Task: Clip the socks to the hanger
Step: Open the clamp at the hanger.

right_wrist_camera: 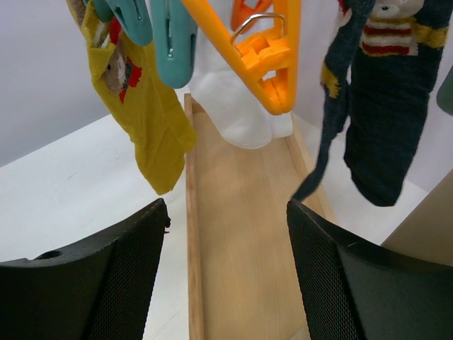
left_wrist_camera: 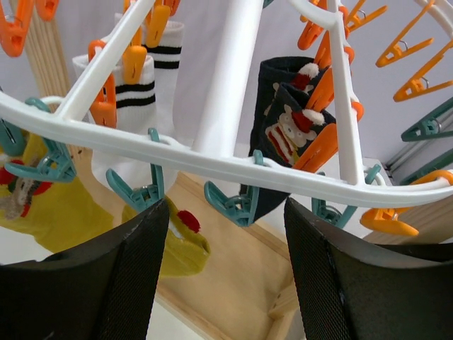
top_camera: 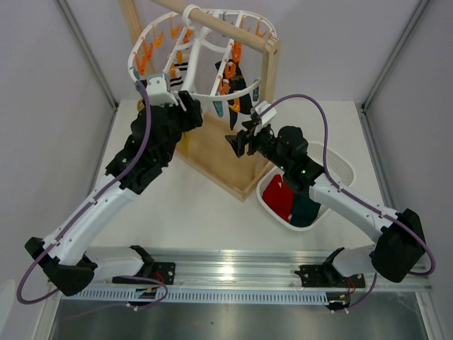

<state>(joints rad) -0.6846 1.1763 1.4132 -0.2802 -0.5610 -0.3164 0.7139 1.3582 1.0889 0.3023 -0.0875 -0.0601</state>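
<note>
Hanger hangs on the wooden rack; yellow sock, striped sock and navy sock are clipped; red sock and teal sock wait in the basket on the worktop; left gripper and right gripper stand apart, empty, beneath the pegs; only the overhead view shows the basket.

Light wooden rack frame standing on white table, white perforated basket just beside it
</note>
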